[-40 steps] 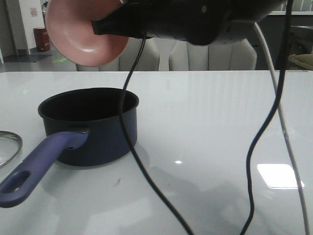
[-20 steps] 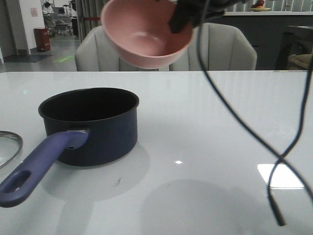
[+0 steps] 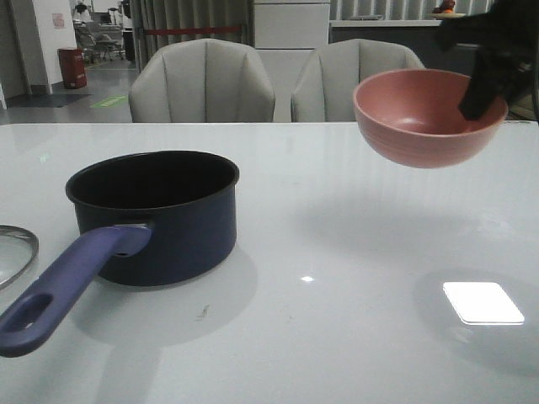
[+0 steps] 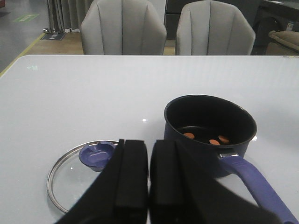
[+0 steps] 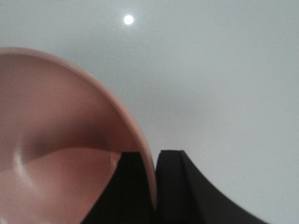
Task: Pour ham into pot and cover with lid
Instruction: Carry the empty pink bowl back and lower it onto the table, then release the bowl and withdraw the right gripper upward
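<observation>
- Pink bowl (image 3: 425,118) is being held by its rim at upper right of the front view, clamped by the right gripper (image 5: 154,182).
- Ham slices (image 4: 205,138) are lying inside the navy pot (image 3: 156,215).
- Glass lid (image 4: 84,175) is lying flat beside the pot, just beyond the left gripper (image 4: 148,179), whose jaws are closed on nothing; this arm is judged the nearer.

The lid (image 3: 15,252) and pot (image 3: 156,215) handle end are cropped in the front view.

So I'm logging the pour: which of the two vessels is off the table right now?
The pink bowl, held at its rim by the right gripper's fingers. The pot sits on the table.
</observation>
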You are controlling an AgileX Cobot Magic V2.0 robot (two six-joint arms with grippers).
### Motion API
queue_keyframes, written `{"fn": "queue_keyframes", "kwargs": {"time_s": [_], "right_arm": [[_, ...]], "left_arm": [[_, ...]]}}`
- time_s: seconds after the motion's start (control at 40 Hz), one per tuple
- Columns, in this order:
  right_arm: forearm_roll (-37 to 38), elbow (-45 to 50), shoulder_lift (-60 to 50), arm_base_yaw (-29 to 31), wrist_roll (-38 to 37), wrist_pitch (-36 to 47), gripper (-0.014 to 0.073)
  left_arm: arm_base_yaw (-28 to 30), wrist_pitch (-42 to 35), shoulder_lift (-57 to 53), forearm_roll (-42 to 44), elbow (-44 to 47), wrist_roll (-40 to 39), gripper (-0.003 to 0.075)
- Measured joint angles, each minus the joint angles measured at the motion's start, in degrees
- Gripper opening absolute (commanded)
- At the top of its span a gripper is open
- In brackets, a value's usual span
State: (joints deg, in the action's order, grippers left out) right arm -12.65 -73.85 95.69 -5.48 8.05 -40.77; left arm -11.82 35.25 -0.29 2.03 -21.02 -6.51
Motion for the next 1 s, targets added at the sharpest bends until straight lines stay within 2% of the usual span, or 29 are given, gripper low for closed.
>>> {"fn": "queue_keyframes", "kwargs": {"time_s": [0.38, 0.43, 0.6, 0.65, 0.85, 1.0], "right_arm": [[-0.04, 0.0, 10.73, 3.98, -0.12, -3.66, 0.016], [-0.04, 0.0, 11.52, 3.98, -0.12, -3.55, 0.0198], [-0.38, 0.0, 12.64, 3.98, -0.12, -2.49, 0.0412], [-0.48, 0.0, 12.64, 3.98, -0.12, -2.07, 0.0442], [0.11, -0.2, 12.11, 3.98, 1.39, -1.11, 0.0442], [0.53, -0.2, 6.77, 3.98, 5.04, -1.35, 0.0441]], "left_arm": [[0.0, 0.0, 0.0, 0.0, 0.0, 0.0, 0.0113], [0.0, 0.0, 0.0, 0.0, 0.0, 0.0, 0.0113], [0.0, 0.0, 0.0, 0.0, 0.0, 0.0, 0.0113], [0.0, 0.0, 0.0, 0.0, 0.0, 0.0, 0.0113], [0.0, 0.0, 0.0, 0.0, 0.0, 0.0, 0.0113], [0.0, 0.0, 0.0, 0.0, 0.0, 0.0, 0.0113]]}}
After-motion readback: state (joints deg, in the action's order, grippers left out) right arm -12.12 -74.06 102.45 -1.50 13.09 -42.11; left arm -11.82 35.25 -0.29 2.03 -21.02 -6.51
